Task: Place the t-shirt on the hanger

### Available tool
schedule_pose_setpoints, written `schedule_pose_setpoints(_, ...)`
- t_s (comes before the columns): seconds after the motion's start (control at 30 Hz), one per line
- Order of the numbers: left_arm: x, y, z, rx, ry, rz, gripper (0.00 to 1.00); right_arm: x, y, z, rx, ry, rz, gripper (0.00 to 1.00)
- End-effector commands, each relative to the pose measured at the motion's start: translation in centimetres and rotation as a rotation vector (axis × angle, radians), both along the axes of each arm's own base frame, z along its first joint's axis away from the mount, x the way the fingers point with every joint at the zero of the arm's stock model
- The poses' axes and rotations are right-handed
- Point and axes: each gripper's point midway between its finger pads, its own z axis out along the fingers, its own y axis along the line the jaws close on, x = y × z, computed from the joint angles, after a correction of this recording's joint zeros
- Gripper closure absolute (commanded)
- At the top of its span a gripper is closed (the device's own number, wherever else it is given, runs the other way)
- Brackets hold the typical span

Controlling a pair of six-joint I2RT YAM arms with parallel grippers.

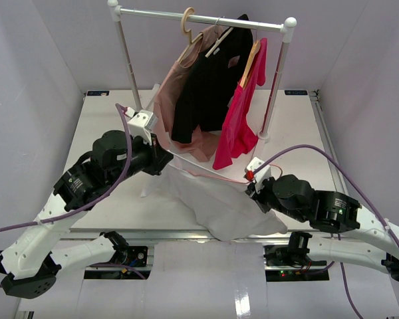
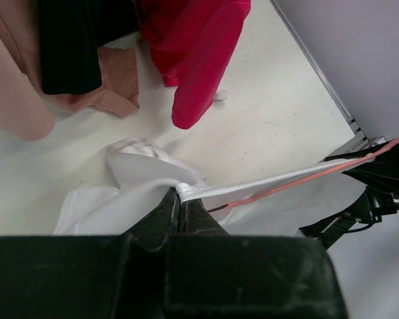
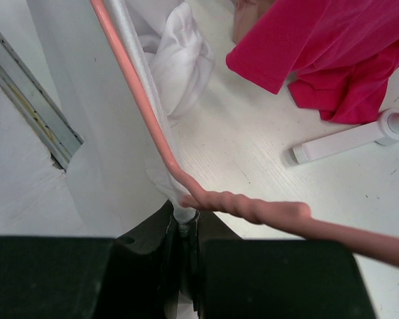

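Left gripper (image 1: 163, 158) on one side, right gripper (image 1: 253, 189) on the other, and strung between them is a thin white fabric t-shirt (image 1: 219, 206). Its top edge is pulled taut, and the rest sags toward the near edge of the white table (image 1: 100, 126). A slim pink wire hanger (image 1: 213, 172) runs along that taut edge from gripper to gripper. The fingertips are pinched shut on the cloth. Behind them, a white clothes rail with a metal crossbar (image 1: 153, 13) carries a dusty-pink garment (image 1: 169, 100), a black shirt (image 1: 209, 86) and a bright magenta garment (image 1: 238, 123), hung on light wooden hangers (image 1: 188, 26).
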Motion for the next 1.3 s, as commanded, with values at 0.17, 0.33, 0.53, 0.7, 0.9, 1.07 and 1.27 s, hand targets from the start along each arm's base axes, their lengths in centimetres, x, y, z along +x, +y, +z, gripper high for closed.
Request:
schedule_pose_setpoints(0.17, 0.1, -1.5, 1.5, -0.017, -0.002, -0.072, 1.0, 1.3, 2.3, 1.0, -0.045, -0.011, -0.013, 0.92)
schedule_pose_setpoints(0.33, -0.7, -4.3, -0.6, -0.012, 0.075, -0.211, 1.0, 2.3, 3.7, 2.0, -0.004, -0.032, -0.048, 0.92)
schedule_pose_setpoints(0.53, -1.3, -5.5, -2.7, 0.009, 0.126, -0.289, 1.0, 2.9, 5.3, 3.6, 0.106, -0.076, -0.045, 0.92)
schedule_pose_setpoints(0.7, -1.4, -6.8, -3.0, 0.017, 0.173, -0.346, 0.96, 2.9, 6.8, 4.5, 0.158, -0.074, -0.022, 0.92)
schedule_pose_setpoints(0.9, -1.8, -8.9, -2.4, -0.033, 0.188, -0.445, 0.64, 2.4, 9.1, 4.5, 0.14, -0.033, 0.041, 0.92)
schedule_pose_setpoints(1.07, -2.8, -9.0, -1.6, -0.044, 0.109, -0.529, 0.43, 1.9, 9.3, 5.3, 0.159, -0.045, 0.082, 0.92)
schedule_pose_setpoints(1.27, -5.1, -9.3, 0.7, -0.117, 0.014, -0.671, 0.32, -0.1, 9.9, 6.6, 0.222, -0.059, 0.223, 0.92)
